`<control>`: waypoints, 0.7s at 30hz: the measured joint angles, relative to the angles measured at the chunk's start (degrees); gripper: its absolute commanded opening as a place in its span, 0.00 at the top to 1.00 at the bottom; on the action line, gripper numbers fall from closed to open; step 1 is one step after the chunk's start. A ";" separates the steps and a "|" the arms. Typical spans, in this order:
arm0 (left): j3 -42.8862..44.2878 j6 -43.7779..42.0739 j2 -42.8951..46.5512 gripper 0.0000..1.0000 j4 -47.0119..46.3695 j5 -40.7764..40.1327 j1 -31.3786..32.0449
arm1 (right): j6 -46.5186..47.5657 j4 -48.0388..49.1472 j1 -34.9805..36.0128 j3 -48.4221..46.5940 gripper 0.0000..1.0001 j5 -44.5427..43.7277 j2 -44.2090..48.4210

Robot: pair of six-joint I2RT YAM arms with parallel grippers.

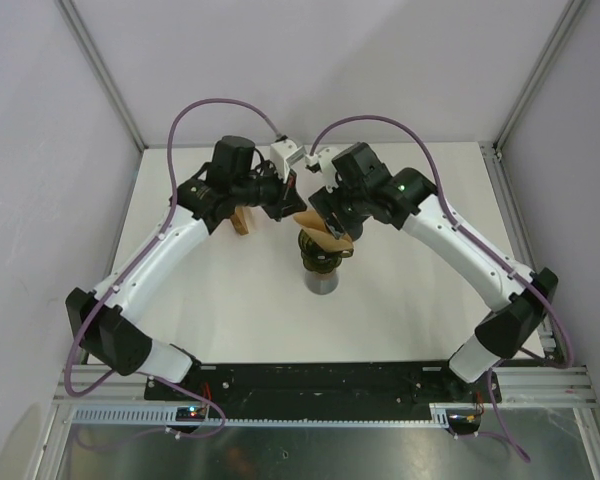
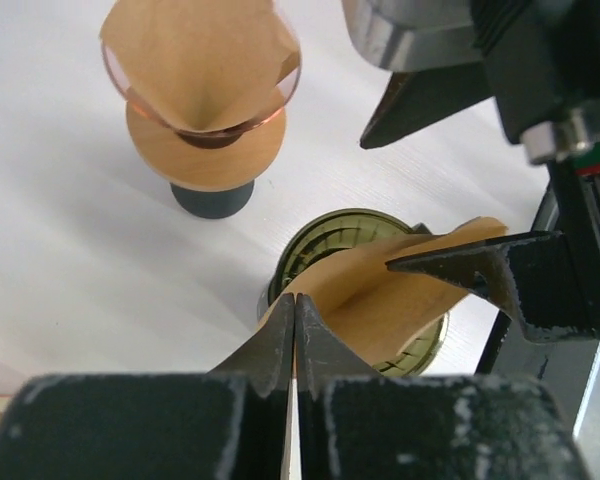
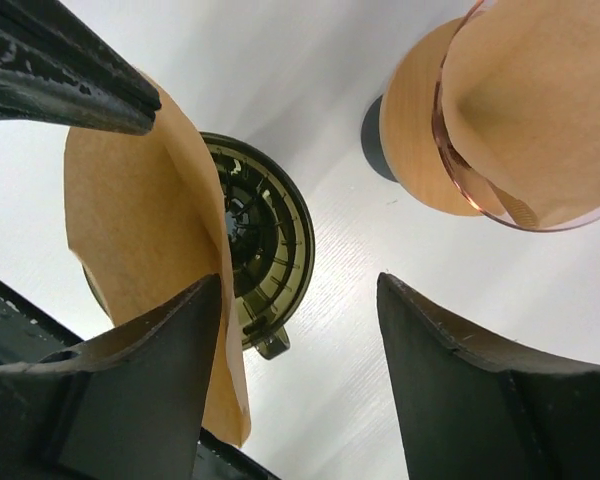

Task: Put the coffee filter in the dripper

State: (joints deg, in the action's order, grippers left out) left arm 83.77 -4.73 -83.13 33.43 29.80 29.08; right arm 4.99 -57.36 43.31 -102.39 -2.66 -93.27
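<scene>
A brown paper coffee filter hangs partly opened just above the olive-green ribbed dripper, which stands on a clear, greyish cup at the table's middle. My left gripper is shut on the filter's near edge. My right gripper stands open, and the filter's far edge hangs between the jaws, just inside one finger. From the right wrist the dripper shows below and beside the filter. In the top view both grippers meet over the filter.
A pink glass holder with more brown filters stands on a dark base, behind and right of the dripper and close to the right arm; it also shows at the right wrist view's upper right. White walls enclose the table.
</scene>
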 measured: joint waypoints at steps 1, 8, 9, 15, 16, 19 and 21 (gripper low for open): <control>0.11 -0.28 0.13 1.00 -0.24 0.42 0.24 | 0.20 0.96 0.11 1.14 0.30 -0.17 1.05; 0.33 -0.79 -0.55 1.00 3.34 -0.39 0.74 | 1.25 11.15 0.61 4.76 0.43 0.76 9.31; 0.33 -0.79 -0.90 1.00 4.00 -0.79 0.72 | 1.31 12.50 0.74 4.76 0.50 0.96 10.47; 0.33 -0.76 -1.27 1.00 5.38 -2.97 0.74 | 2.49 16.79 0.85 4.74 0.92 4.76 13.20; 0.33 -0.74 -1.27 1.00 5.51 -3.63 0.72 | 2.60 16.94 0.85 4.74 0.96 5.62 13.14; 0.39 -0.74 -1.27 1.00 5.81 -4.81 0.42 | 2.69 16.92 0.74 4.74 0.99 7.19 12.85; 0.63 -0.72 -1.25 1.00 6.19 -5.25 0.20 | 2.60 16.90 0.39 4.76 1.00 8.52 12.50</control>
State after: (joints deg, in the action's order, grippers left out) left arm 84.40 -5.45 -84.38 39.62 24.56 29.28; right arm 7.60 -40.47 43.70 -97.62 5.87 -80.77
